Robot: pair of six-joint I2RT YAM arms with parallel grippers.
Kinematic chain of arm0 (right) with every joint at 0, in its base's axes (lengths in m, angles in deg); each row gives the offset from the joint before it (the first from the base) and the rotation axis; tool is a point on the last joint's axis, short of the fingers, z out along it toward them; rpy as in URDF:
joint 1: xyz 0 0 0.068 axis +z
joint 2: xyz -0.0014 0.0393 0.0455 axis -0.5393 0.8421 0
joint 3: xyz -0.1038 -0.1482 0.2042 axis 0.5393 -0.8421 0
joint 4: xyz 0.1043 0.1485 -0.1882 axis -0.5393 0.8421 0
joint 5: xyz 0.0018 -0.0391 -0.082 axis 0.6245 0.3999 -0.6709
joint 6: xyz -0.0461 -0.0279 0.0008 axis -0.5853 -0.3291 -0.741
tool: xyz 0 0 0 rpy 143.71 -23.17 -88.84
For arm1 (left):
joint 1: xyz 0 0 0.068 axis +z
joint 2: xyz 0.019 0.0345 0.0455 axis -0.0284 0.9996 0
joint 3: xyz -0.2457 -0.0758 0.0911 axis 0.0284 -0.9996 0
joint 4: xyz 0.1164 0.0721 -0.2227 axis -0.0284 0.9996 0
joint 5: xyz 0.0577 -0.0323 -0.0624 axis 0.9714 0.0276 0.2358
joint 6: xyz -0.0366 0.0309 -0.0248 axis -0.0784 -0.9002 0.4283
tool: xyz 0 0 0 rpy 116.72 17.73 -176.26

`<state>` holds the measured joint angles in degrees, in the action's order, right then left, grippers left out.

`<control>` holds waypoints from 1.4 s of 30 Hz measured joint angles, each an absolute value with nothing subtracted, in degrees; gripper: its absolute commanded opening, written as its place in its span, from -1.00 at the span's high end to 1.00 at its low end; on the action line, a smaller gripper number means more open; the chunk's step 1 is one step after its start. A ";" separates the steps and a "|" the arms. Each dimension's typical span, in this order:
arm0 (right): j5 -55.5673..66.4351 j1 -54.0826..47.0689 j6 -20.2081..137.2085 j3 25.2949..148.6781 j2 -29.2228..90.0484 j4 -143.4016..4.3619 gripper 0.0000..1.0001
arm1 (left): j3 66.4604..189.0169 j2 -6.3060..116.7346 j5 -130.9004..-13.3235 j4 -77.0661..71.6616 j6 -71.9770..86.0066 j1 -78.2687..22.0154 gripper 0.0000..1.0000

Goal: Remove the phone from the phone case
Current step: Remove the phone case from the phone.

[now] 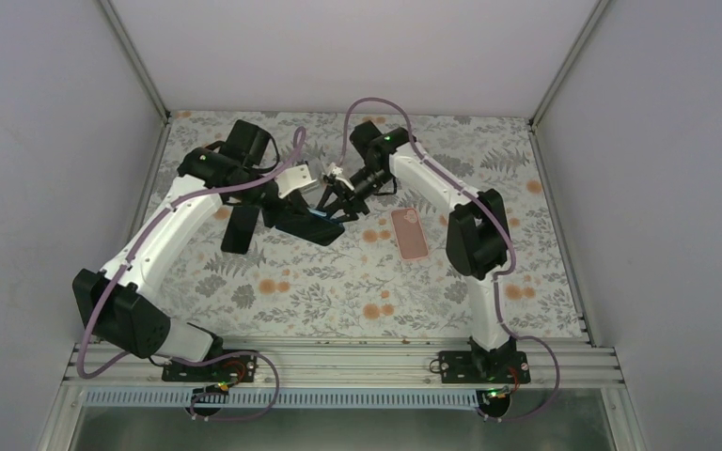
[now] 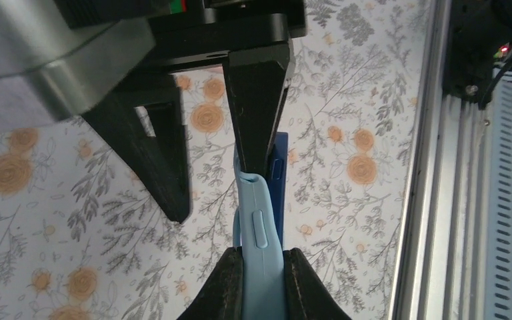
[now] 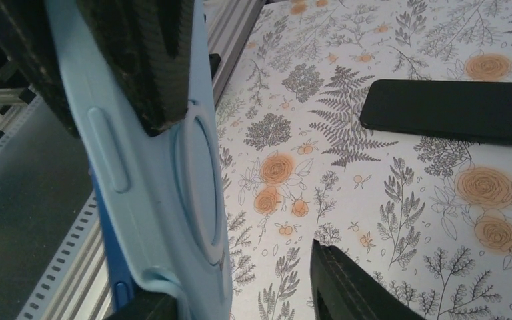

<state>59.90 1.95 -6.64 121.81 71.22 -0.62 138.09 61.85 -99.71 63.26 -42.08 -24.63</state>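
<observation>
Hovering above the floral table (image 1: pixel 338 282), your two arms meet near the middle of the workspace over one handset. Your left gripper (image 2: pixel 261 260) is clamped on the light-blue phone case (image 2: pixel 259 220), holding it clear of the surface, its two fingers pressing either face of the case. The dark-blue phone (image 2: pixel 281 173) sits in that case, and its edge shows along one side where the case lip stands a little away from it.

Your right gripper (image 2: pixel 214 191) is partly open. One of its fingers (image 2: pixel 257 120) touches the free end of the case where case and phone meet, while the other hangs off to the side, well apart from both. Whether that fingertip has got under the lip cannot be told from these views.

On the table, a black phone (image 3: pixel 450 110) lies flat near the left arm. A pink case (image 1: pixel 411 233) lies flat beside the right arm.
</observation>
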 measured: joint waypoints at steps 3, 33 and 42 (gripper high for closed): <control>59.24 2.57 -6.20 121.81 71.28 -0.51 0.91 | 137.70 61.89 -97.72 62.54 -41.38 -24.78 0.95; 58.04 -10.85 31.30 101.72 58.63 -27.29 0.94 | 139.34 50.77 -80.52 33.05 -40.79 -25.79 -1.00; 25.45 -10.13 53.97 111.71 53.25 -44.75 0.94 | 126.66 53.87 -65.74 8.88 -36.62 -32.39 -1.00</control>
